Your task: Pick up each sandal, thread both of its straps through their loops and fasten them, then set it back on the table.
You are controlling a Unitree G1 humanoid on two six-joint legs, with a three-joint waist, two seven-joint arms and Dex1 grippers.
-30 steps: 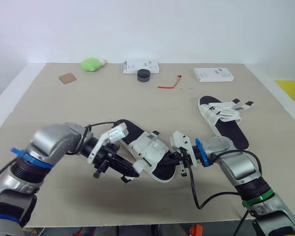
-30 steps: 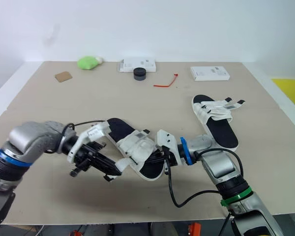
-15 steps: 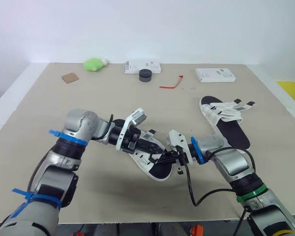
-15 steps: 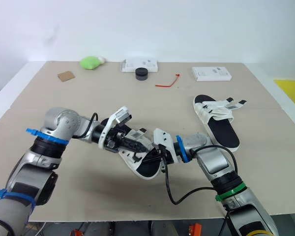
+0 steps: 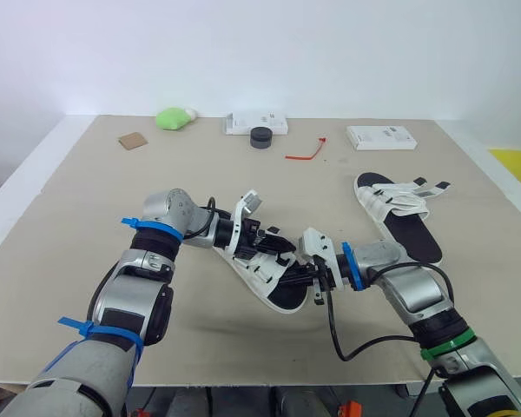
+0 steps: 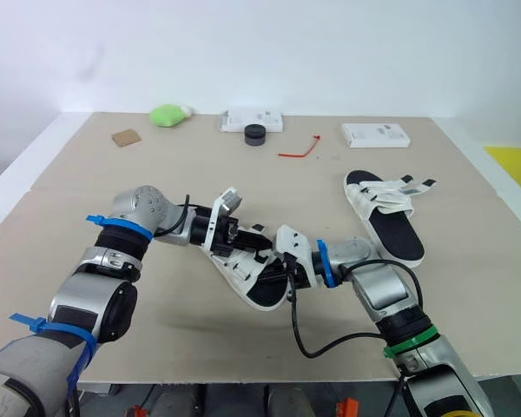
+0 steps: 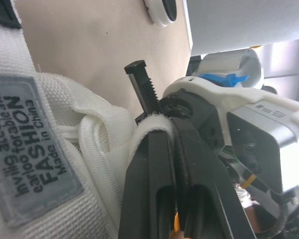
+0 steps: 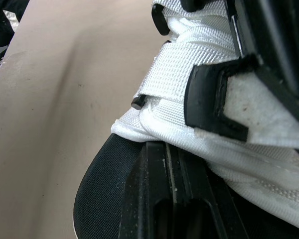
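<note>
Your left pincer (image 5: pixel 274 253) pinches a white strap (image 7: pixel 148 122) and your right pincer (image 5: pixel 307 276) clamps the sandal (image 5: pixel 282 296) at the near middle of the bench (image 5: pixel 104 195); pull them apart too sharply and the strap may slip free.

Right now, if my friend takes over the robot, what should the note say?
Left claw: shut on a strap of the middle sandal.
Right claw: shut on that sandal's side, holding it steady on the table.
Second sandal: flat on the table to the right, strap ends sticking out, seemingly unfastened.
Done: middle sandal gripped.
Left: thread and fasten its straps, then the second sandal.
</note>
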